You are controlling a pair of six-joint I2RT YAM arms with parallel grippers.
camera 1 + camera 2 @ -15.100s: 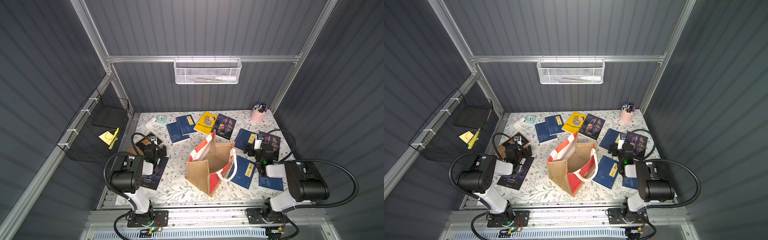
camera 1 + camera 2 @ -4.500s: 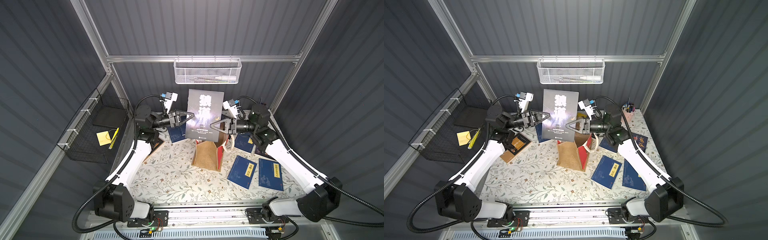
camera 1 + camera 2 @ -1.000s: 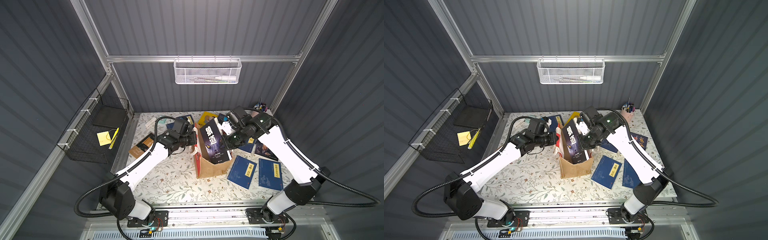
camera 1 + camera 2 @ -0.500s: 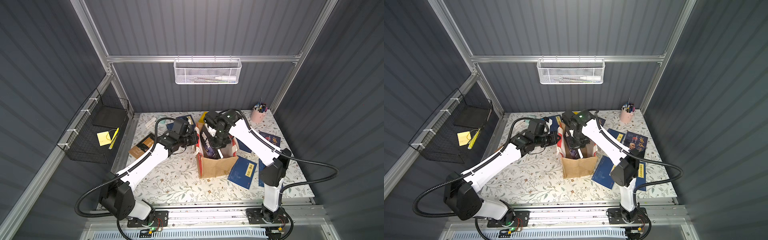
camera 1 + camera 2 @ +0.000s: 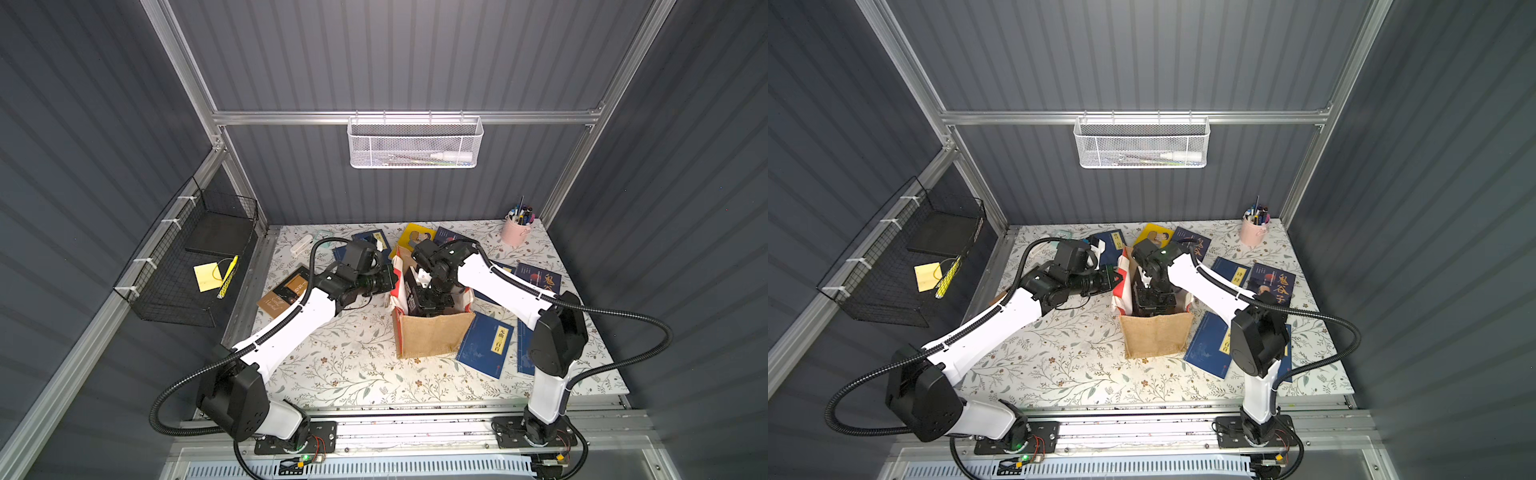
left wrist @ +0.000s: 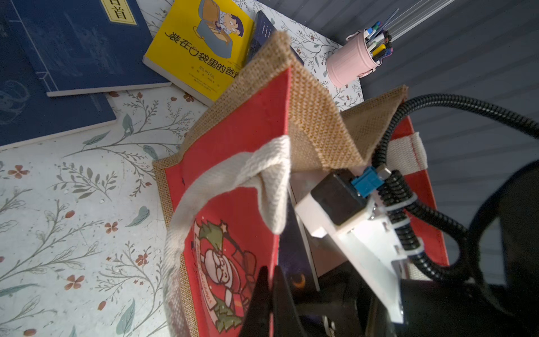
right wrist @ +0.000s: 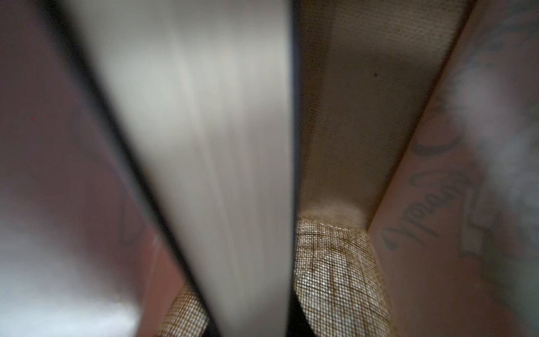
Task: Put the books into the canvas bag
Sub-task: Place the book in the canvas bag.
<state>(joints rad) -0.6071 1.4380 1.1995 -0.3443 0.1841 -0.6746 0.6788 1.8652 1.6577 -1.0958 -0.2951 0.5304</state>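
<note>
Near: navy paperback with yellow label (image 5: 486,345), flat beside the bag.
Middle: tan jute canvas bag (image 5: 432,336), upright. My left gripper (image 6: 269,291) is pinched tight on its red rim. My right gripper (image 5: 432,301) is inside, narrow around dark paperback (image 7: 227,146).
Far: bright yellow paperback (image 5: 415,239), flat.

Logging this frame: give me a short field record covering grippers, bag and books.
left gripper: shut on the canvas bag rim, holding it open
right gripper: down inside the bag, apparently gripping the dark book
dark book: on edge, mostly inside the bag
left outside: yellow book, navy books, lying on the table
</note>
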